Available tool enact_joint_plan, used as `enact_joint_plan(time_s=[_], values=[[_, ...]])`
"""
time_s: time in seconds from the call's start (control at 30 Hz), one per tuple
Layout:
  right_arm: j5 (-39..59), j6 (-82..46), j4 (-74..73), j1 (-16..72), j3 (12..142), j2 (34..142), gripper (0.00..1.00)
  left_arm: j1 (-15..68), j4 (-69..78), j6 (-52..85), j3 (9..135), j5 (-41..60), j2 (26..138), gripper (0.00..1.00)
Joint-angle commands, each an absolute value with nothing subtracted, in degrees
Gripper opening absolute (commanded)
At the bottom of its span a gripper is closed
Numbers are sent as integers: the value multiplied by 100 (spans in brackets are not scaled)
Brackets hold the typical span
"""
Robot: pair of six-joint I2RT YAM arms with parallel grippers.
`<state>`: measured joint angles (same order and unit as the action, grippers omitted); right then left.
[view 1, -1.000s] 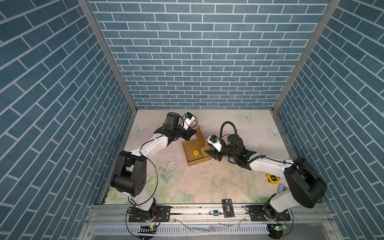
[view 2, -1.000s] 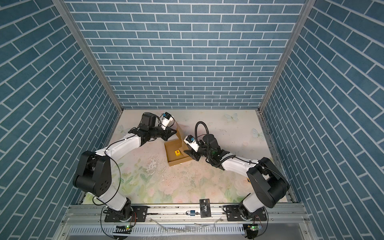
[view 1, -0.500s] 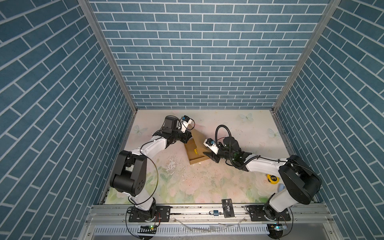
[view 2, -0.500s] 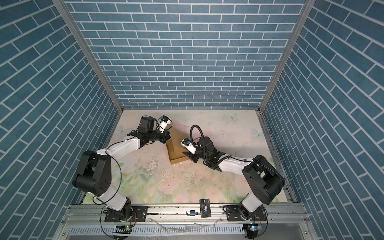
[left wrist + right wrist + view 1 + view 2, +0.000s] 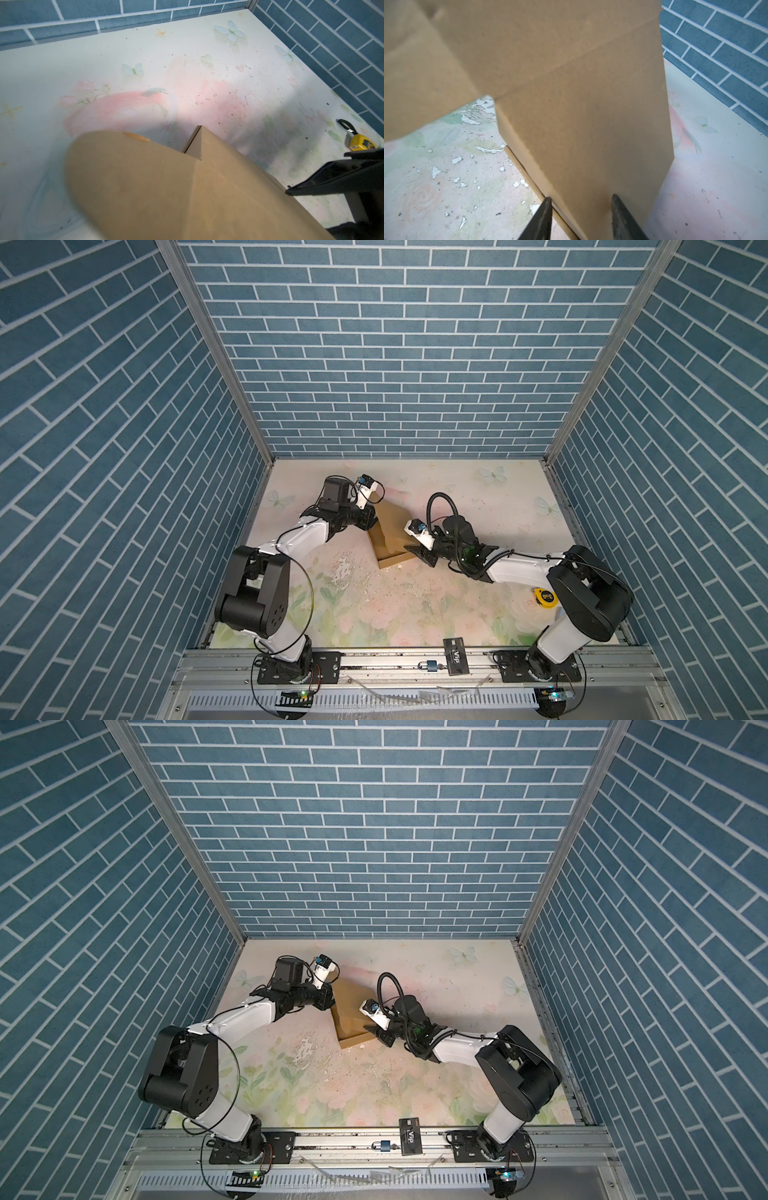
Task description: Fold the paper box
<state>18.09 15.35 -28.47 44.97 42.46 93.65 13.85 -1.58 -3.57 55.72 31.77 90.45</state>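
Plain tan, unprinted paper box point(image 5: 392, 531), one panel tilted up, sits mid-frame on the floral table point(image 5: 457, 614) in both top views. The right gripper point(image 5: 582, 199) sets its spread fingers point(image 5: 545, 212) at the box's lower-right panel. The left gripper point(image 5: 371, 521) meets the box's left edge; its grip cannot be told. At bottom centre, a black card point(image 5: 456, 655) reads "VIP".

The paper box point(image 5: 390, 527), plain tan cardboard, sits partly folded on the desk point(image 5: 415, 605), its big panel raised aslant.

left arm point(image 5: 299, 537) and right arm point(image 5: 519, 570) low, wrists toward centre; right jaws parted
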Motion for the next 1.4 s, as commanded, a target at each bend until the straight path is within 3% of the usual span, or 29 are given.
enact_joint_plan(time_s=[0.0, 0.13, 0.53, 0.67, 0.77, 0.93, 1.37], values=[[1828, 1557, -2924, 4529, 4363, 9564, 46, 1218, 125, -420, 5318, 3199, 8854, 47], [1861, 1514, -2830, 4532, 4486, 9659, 46, 1058, -77, -415, 5231, 3199, 8656, 53], [2008, 1516, -2873, 4531, 4654, 9890, 45, -29, -798, -32, 4766, 3596, 7686, 53], [2064, 1512, -2768, 4531, 4746, 9921, 45, -343, -1397, 414, 5132, 4334, 7462, 54], [2068, 1546, -2762, 4532, 4746, 9957, 46, -334, -1634, 502, 5317, 5301, 7463, 62], [2046, 1552, -2762, 4535, 4730, 9923, 45, -212, -306, 2061, 4938, 6314, 7489, 68], [1952, 1627, -2639, 4535, 4634, 9837, 45, 167, -950, 1880, 5601, 5256, 8229, 65]])
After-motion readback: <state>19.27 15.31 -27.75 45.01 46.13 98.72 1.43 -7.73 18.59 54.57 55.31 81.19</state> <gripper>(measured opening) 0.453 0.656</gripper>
